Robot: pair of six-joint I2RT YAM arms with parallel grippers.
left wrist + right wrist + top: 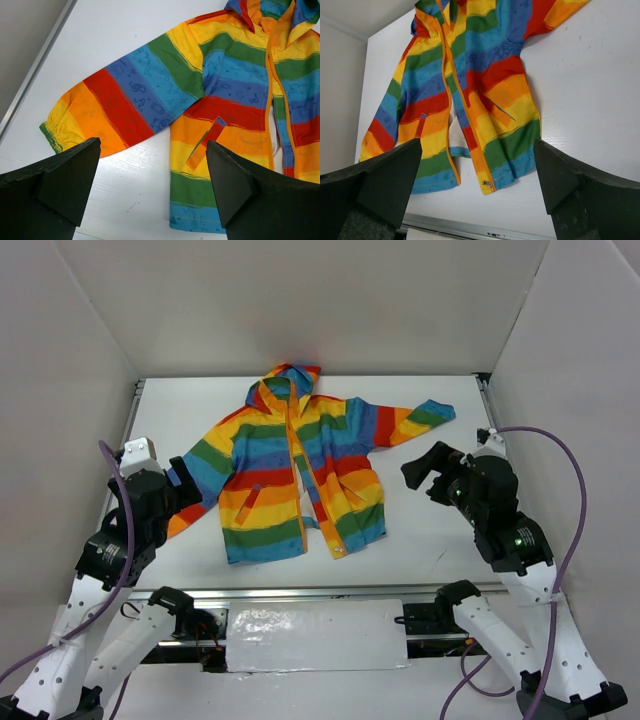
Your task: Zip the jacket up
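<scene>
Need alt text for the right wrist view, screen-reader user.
A rainbow-striped jacket lies flat on a white table, its front open at the hem, with a metal zipper pull at one lower corner. The right gripper hangs above it, dark jaws open and empty at the bottom corners of the view.

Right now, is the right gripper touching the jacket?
Apart. The top view shows bare table between the right gripper and the jacket; in the wrist view its open fingers hold nothing.
</scene>
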